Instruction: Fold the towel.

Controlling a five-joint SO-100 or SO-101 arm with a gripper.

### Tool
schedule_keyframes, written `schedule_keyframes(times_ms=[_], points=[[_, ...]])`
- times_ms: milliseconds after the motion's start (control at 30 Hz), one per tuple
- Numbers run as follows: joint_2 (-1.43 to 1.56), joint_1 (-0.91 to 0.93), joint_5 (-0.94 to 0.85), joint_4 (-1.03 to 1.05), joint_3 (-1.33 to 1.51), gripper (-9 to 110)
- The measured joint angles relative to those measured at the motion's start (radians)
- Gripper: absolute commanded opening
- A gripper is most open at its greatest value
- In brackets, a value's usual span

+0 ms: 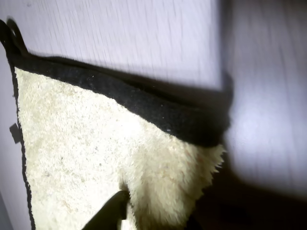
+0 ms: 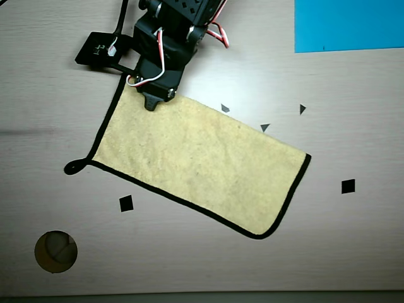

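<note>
The mustard-yellow towel (image 2: pixel 202 167) lies slanted across the table in the overhead view, with black edging along its left, lower and right sides and a small black loop (image 2: pixel 72 167) at its lower-left corner. My gripper (image 2: pixel 151 101) sits at the towel's upper-left corner, which it hides. In the wrist view the towel (image 1: pixel 81 153) fills the lower left of the frame, its black edge (image 1: pixel 144 103) raised and casting a shadow on the table. One dark finger (image 1: pixel 112 211) presses on the bunched pile at the bottom. My gripper (image 1: pixel 144 218) looks shut on the towel's corner.
A bright blue sheet (image 2: pixel 348 25) lies at the top right. Small black squares (image 2: pixel 126 203) (image 2: pixel 348 186) and triangles (image 2: pixel 264 127) mark the table. A round hole in the table is at lower left. A black plate (image 2: pixel 101 49) lies beside the arm.
</note>
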Motion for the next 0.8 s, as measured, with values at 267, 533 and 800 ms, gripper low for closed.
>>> schedule_keyframes(times_ms=[267,533,800], points=[[-0.002,0.0,-0.087,-0.038,-0.094,0],[0.091,-0.038,-0.307,-0.035,-0.11,0],[0.249,-0.146,-0.515,0.021,-0.052,0]])
